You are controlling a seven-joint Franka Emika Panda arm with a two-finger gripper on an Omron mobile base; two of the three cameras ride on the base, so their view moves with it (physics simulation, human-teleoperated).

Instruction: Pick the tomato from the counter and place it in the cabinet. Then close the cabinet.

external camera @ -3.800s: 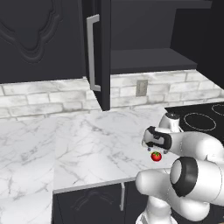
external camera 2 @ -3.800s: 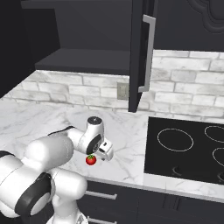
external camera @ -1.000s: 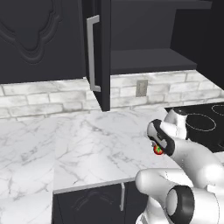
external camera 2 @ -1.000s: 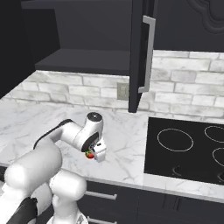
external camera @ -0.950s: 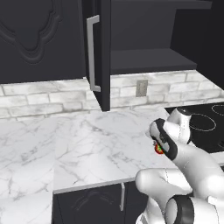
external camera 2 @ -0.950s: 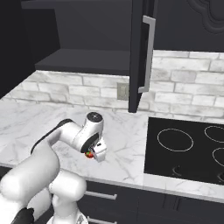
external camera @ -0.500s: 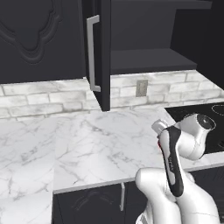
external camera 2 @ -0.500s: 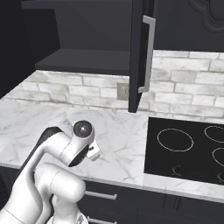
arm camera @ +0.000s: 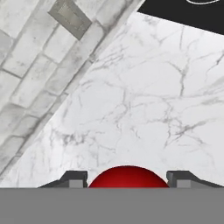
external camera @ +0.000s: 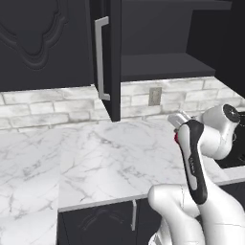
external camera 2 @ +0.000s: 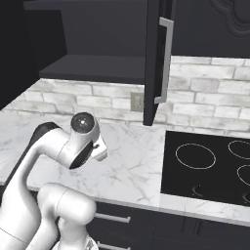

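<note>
Far left in the left base view: a carved black wall panel [external camera: 33, 43], closed, above a grey brick backsplash [external camera: 43, 107]. Just right of it, the cabinet [external camera: 158, 43] standing open, its door [external camera: 109, 57] swung out edge-on over the counter [external camera: 95, 162], long silver bar handle [external camera: 100, 60] facing left, dark shelf [external camera: 167, 64] bare inside. A wall outlet [external camera: 154, 96] set in the brick below the shelf. White marble running from the left edge to the arm; a short silver handle [external camera: 134, 215] on the base cabinet under its front edge. Further right, the gripper [external camera: 178, 125] raised above the marble near the counter's right end, a sliver of the tomato [external camera: 176, 139] red beside the forearm. From the hand view: tomato [arm camera: 128, 176] pinched between the two dark fingertips [arm camera: 74, 178], clamped from both sides, off the counter [arm camera: 144, 109] seen beyond it, with the outlet [arm camera: 72, 17] at upper left. At far right, the black cooktop [external camera 2: 210, 166] with ring marks, flush in the marble; in the right base view the hand [external camera 2: 100, 149] tucked behind the round wrist joint, finger gap not readable there
</note>
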